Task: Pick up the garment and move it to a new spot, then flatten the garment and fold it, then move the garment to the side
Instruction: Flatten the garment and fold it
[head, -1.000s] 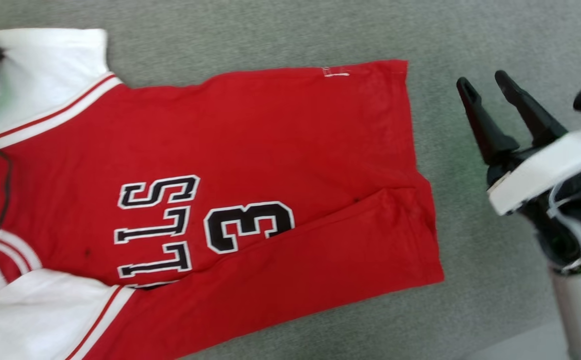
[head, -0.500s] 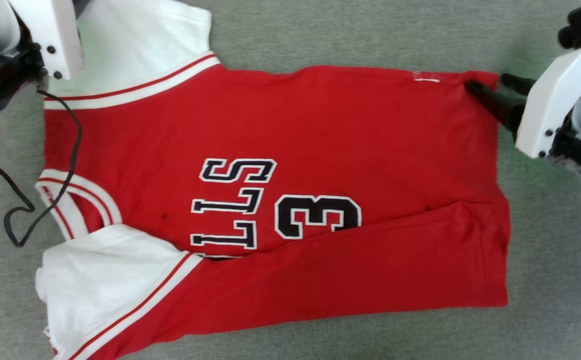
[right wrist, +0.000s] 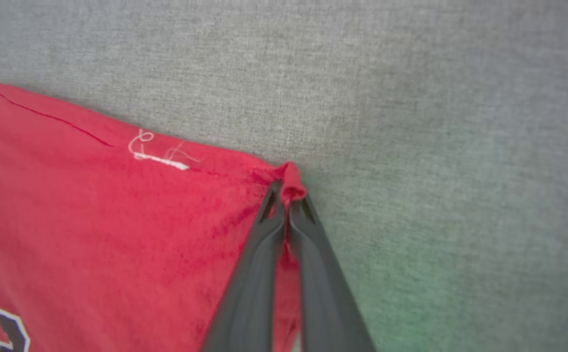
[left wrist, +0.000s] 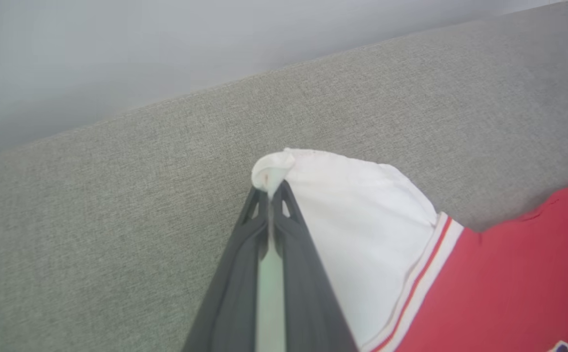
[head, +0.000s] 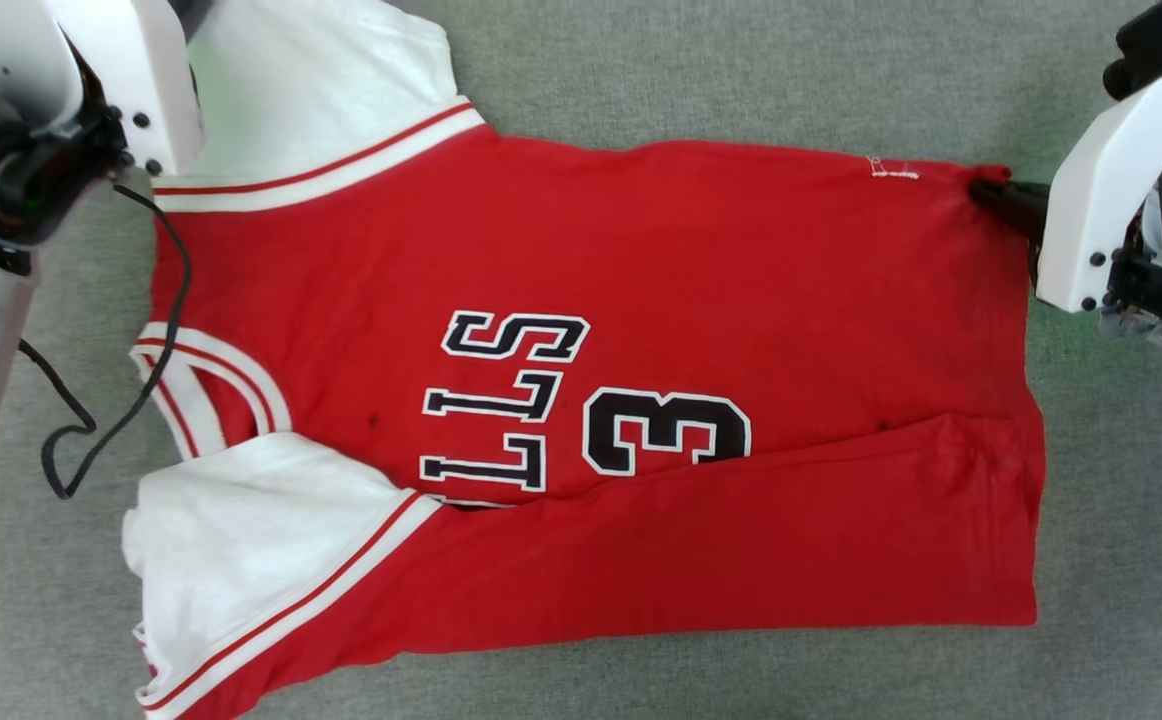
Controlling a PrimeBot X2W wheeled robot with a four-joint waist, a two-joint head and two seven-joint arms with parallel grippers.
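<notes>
Sideways, the garment (head: 641, 250) reads "LLS" and "3".

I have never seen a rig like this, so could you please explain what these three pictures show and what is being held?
This is a two-armed robot folding laundry. The wide picture comes from a camera on its head, looking down on a grey fabric surface where the garment, a red jersey with white sleeves and a number 3, lies spread out, with its lower long edge folded over. The other two pictures come from cameras on the wrists, each looking along that arm's own gripper. The left gripper is shut on the tip of a white sleeve. The right gripper is shut on the red hem corner.
</notes>
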